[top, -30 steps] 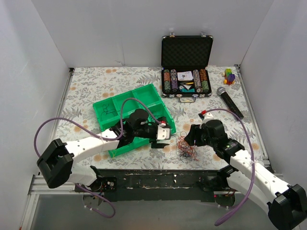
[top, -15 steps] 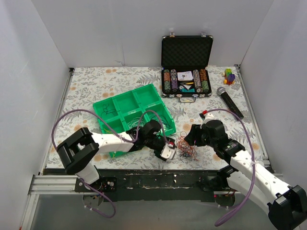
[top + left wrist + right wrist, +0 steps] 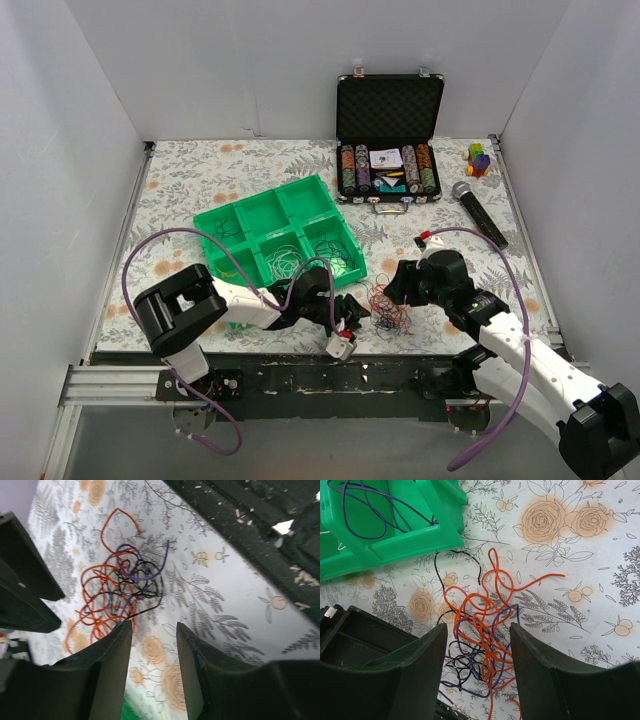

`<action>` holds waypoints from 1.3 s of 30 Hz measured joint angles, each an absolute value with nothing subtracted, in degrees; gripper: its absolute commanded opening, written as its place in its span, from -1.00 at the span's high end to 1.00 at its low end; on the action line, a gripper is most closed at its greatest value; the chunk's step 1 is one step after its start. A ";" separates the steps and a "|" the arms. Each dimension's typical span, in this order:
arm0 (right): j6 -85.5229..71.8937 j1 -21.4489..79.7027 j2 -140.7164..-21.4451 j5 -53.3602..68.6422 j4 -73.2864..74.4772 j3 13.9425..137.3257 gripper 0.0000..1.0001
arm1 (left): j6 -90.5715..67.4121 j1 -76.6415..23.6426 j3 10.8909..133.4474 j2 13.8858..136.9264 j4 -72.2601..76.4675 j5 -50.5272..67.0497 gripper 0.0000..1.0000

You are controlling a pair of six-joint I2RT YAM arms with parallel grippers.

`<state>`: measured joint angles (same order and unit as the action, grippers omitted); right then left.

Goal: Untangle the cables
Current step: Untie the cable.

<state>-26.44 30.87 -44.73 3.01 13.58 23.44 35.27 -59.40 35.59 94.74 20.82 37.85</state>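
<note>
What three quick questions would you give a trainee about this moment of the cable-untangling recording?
1. True or false: the tangle of cables lies inside the green divided tray.
2. What lies on the table just right of the poker chip case? A) microphone B) scissors C) mug
3. Is the right gripper gripping a cable?
Key: 1 false, the tangle lies on the table beside the tray; 2 A; 3 no, its jaws stand open over the tangle.
</note>
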 measured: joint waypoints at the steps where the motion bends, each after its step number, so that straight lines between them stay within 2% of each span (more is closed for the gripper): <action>1: -26.44 30.87 -44.73 3.07 13.56 23.44 -0.22 | 36.53 -59.40 35.55 95.00 21.93 37.67 0.21; 5: -26.41 30.87 -44.73 3.20 13.56 23.44 -0.22 | 40.58 -59.40 34.39 95.22 26.52 36.97 0.37; 8: -26.39 30.87 -44.73 3.33 13.56 23.44 -0.21 | 42.02 -59.40 33.58 95.26 29.32 36.75 0.40; 18: -26.37 30.87 -45.15 3.84 13.41 23.42 -0.21 | 46.33 -59.35 30.59 95.46 33.95 37.34 0.37; 26: -26.06 30.85 -45.17 3.86 13.41 23.42 -0.22 | 48.77 -59.16 30.92 100.07 38.63 38.15 0.39; 27: -25.98 30.85 -45.17 3.88 13.39 23.42 -0.22 | 49.10 -58.98 31.00 100.07 38.61 38.30 0.46; 30: -25.76 30.83 -45.45 4.08 13.39 23.42 -0.22 | 49.80 -58.81 32.01 100.33 39.00 38.79 1.00; 39: -25.45 30.76 -46.30 4.99 12.97 23.18 -0.22 | 48.99 -58.06 32.71 99.77 40.91 39.42 1.00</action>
<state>-25.45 30.76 -46.30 4.99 12.97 23.18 48.99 -58.06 32.71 99.77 40.91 39.42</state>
